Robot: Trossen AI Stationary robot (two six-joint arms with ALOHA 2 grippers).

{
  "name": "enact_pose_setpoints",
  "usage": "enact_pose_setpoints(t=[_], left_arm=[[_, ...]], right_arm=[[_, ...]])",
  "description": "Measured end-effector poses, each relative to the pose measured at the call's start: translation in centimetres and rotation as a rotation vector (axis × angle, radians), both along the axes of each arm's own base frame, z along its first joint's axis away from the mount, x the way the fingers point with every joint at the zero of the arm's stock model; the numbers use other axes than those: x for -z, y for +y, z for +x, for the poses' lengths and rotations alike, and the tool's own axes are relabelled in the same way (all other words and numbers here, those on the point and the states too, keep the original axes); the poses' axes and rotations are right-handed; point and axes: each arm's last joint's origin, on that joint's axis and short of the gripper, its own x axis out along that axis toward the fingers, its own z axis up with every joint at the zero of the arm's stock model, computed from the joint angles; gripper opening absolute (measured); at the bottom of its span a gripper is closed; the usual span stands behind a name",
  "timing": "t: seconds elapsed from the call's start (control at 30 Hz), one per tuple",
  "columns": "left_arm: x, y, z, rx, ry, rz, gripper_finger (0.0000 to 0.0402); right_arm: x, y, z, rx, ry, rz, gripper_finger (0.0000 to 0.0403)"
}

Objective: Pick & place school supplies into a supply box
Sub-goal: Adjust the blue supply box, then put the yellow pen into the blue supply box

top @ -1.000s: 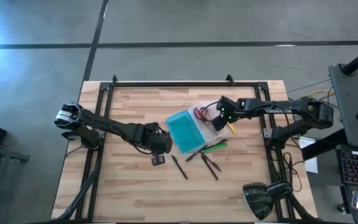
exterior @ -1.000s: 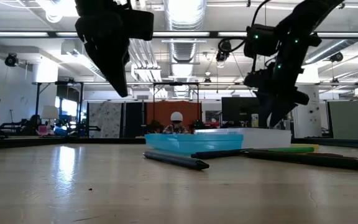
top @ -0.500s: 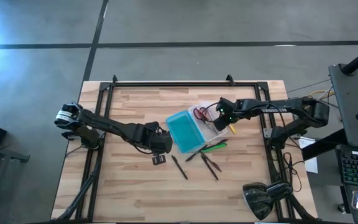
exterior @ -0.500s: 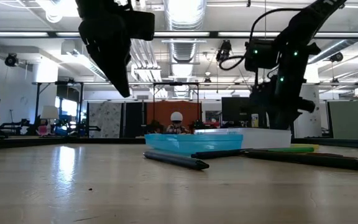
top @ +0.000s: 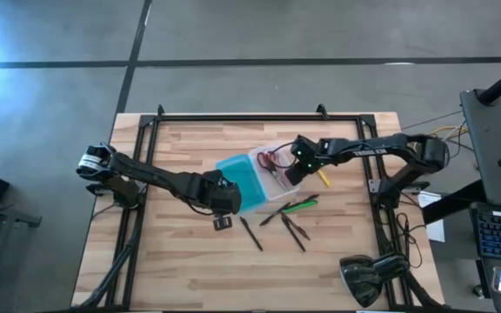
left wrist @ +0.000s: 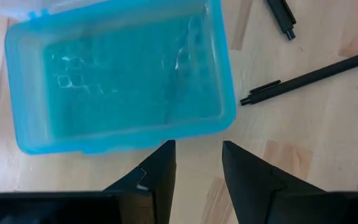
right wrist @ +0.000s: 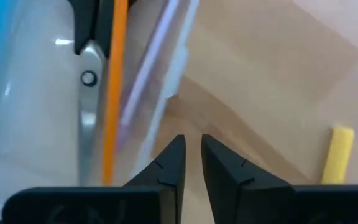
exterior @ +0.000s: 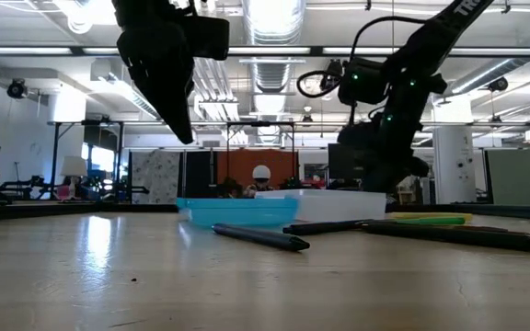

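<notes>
Beside the box, I am keeping my right claw nearly together, empty; left claw is hovering apart.

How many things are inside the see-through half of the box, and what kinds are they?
In the clear half of the box:
Scissors: 1
Orange pencil: 1
Pink pencil: 1 (looks pale pink, blurry next to the wall)
Total: 3
</notes>
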Motion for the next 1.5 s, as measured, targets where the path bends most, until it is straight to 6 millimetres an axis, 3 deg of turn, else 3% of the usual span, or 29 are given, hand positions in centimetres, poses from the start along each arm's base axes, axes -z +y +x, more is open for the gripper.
enact_pose_setpoints(t=[0.1, 0.33, 0.63, 0.83, 1.07, 1.4, 1.5], left_arm=[[0.0, 0.0, 0.0, 0.0, 0.0, 0.0, 0.0115], [0.0, 0.0, 0.0, 0.0, -0.001, 0.006, 0.0115], [0.0, 0.2, 0.1, 0.012, -0.006, 0.028, 0.0115], [0.0, 0.2, 0.2, 0.012, -0.01, 0.028, 0.0115], [-0.1, 0.3, 0.2, 0.011, -0.011, 0.028, 0.0115], [-0.1, 0.3, 0.2, 0.008, -0.013, 0.027, 0.0115], [-0.1, 0.3, 0.2, 0.008, -0.013, 0.027, 0.0115]], right_arm=[[-0.2, -0.3, 0.0, 0.017, 0.058, -0.066, 0.0056], [-2.3, 0.4, -2.3, -0.004, 0.149, -0.12, 0.0106], [0.0, 1.0, -3.9, 0.05, 0.247, -0.101, 0.0204], [0.4, 0.9, -4.1, 0.063, 0.264, -0.118, 0.0231], [3.0, 1.2, -4.5, 0.052, 0.34, -0.061, 0.0193], [3.1, 0.9, -3.9, 0.048, 0.301, -0.073, 0.0032], [3.0, 0.8, -3.7, 0.05, 0.287, -0.109, 0.0021]])
